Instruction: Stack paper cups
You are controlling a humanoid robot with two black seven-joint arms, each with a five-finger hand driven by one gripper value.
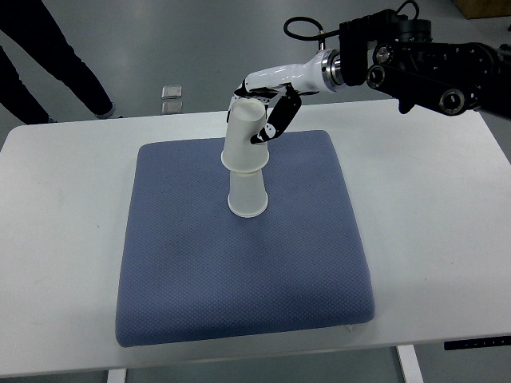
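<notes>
1. Top view: a blue pad (239, 263) lies on a white table (431, 207) and serves as the landmark here.
2. An inverted paper cup (247, 197) stands on the pad, a little behind its middle.
3. A second inverted cup (246, 137) sits over the first one's top, tilted, its base leaning toward the pad's far edge.
4. The right hand (267, 108) reaches in from beyond the pad's far right corner; its fingers (275, 124) wrap the upper cup near its base, gripping it.
5. The right arm (415, 64) hangs above the table past the pad's far right corner.
6. A person's legs (56, 56) stand on the floor (176, 40) beyond the pad's far left side.
</notes>
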